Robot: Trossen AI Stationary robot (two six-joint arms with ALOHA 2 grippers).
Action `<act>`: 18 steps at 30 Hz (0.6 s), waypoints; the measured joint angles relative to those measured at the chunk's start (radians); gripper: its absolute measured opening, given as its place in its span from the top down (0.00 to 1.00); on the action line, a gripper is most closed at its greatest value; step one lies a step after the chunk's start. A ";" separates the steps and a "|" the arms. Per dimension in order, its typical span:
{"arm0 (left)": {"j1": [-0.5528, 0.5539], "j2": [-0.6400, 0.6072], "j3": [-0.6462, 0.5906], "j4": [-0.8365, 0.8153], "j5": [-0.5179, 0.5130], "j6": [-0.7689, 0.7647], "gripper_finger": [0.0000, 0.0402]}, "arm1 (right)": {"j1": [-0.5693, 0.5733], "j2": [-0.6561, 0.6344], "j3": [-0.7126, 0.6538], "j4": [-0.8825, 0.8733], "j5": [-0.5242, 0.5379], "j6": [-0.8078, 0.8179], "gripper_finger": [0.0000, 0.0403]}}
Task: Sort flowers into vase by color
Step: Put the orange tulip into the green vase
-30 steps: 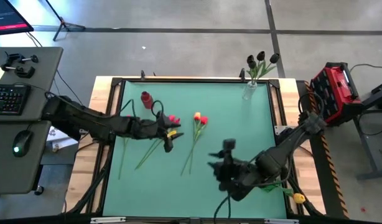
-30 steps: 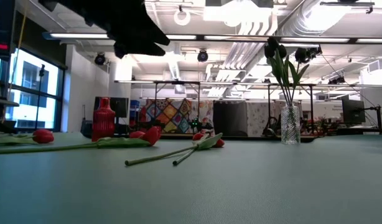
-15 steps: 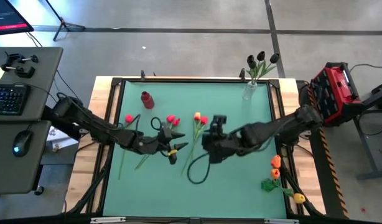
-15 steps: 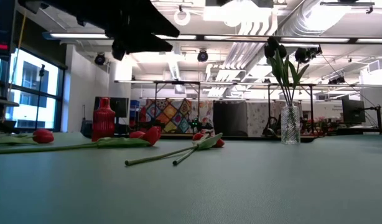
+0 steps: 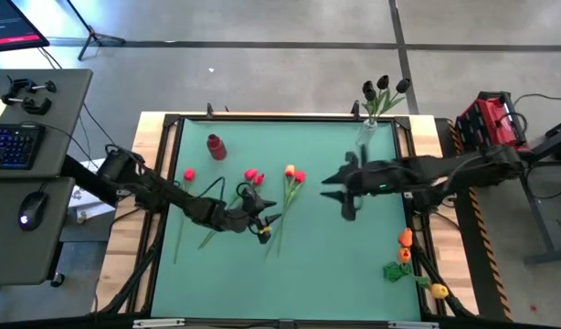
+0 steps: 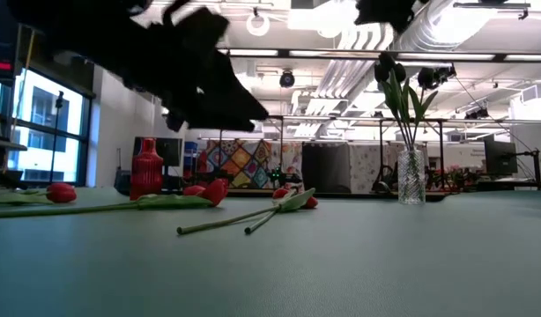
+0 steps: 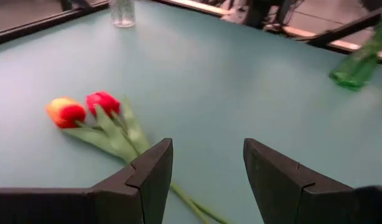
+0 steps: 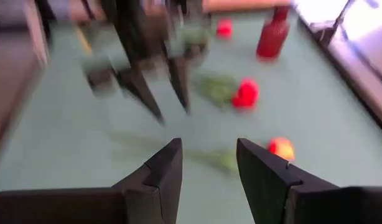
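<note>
The left gripper (image 5: 262, 224) hangs released, mid-frame, over a light, bendy green-stemmed red and orange tulip pair (image 5: 293, 174); probably grab mid-stem. The right gripper (image 5: 346, 203) is empty too.

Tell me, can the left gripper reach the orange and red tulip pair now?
Probably yes. The left gripper is open and empty above the mat, with the tulip pair lying just ahead of it and nothing between them.

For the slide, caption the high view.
Both open grippers, left and right, hover over the green table beside loose tulips; dark tulips fill the clear vase.

Clear glass vase (image 5: 367, 133), matt green table (image 5: 354, 256)
</note>
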 joint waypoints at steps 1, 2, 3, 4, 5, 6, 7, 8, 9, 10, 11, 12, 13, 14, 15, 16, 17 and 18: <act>0.014 0.008 0.000 0.001 0.005 -0.010 0.54 | 0.000 -0.032 -0.023 0.048 0.020 0.019 0.65; 0.031 0.018 0.000 0.003 0.020 -0.025 0.54 | 0.000 -0.063 -0.045 0.095 0.052 0.036 0.65; 0.052 0.028 0.000 0.005 0.047 -0.041 0.54 | 0.000 -0.088 -0.064 0.142 0.091 0.044 0.65; 0.077 0.039 0.000 0.006 0.071 -0.054 0.54 | 0.000 -0.111 -0.079 0.182 0.129 0.049 0.65; 0.104 0.050 0.000 0.006 0.085 -0.058 0.54 | 0.000 -0.133 -0.093 0.222 0.162 0.049 0.65; 0.132 0.063 0.000 0.007 0.088 -0.060 0.54 | -0.001 -0.151 -0.106 0.260 0.187 0.048 0.65; 0.165 0.077 0.000 0.010 0.092 -0.060 0.54 | -0.001 -0.166 -0.119 0.292 0.205 0.041 0.65; 0.197 0.087 0.000 0.009 0.107 -0.060 0.55 | -0.003 -0.177 -0.131 0.317 0.220 0.030 0.65; 0.231 0.095 0.000 0.010 0.130 -0.060 0.56 | -0.006 -0.184 -0.142 0.333 0.235 0.015 0.65; 0.262 0.103 0.000 0.021 0.154 -0.060 0.56 | -0.008 -0.187 -0.152 0.340 0.250 0.006 0.65; 0.295 0.109 0.000 0.034 0.180 -0.065 0.57 | -0.010 -0.187 -0.161 0.345 0.272 -0.004 0.65; 0.324 0.113 0.001 0.039 0.204 -0.073 0.58 | -0.013 -0.187 -0.171 0.346 0.300 -0.010 0.65; 0.352 0.115 0.001 0.041 0.225 -0.083 0.58 | -0.016 -0.186 -0.180 0.349 0.332 -0.013 0.65; 0.379 0.118 0.001 0.043 0.244 -0.100 0.59 | -0.021 -0.186 -0.190 0.352 0.366 -0.013 0.65; 0.402 0.120 0.002 0.043 0.260 -0.119 0.59 | -0.026 -0.186 -0.199 0.351 0.398 -0.007 0.65; 0.423 0.122 0.004 0.041 0.284 -0.132 0.59 | -0.032 -0.186 -0.207 0.351 0.421 0.000 0.65; 0.442 0.122 0.009 0.039 0.315 -0.141 0.59 | -0.041 -0.185 -0.211 0.349 0.444 0.021 0.65; 0.458 0.122 0.017 0.038 0.357 -0.152 0.59 | -0.050 -0.184 -0.211 0.349 0.460 0.048 0.65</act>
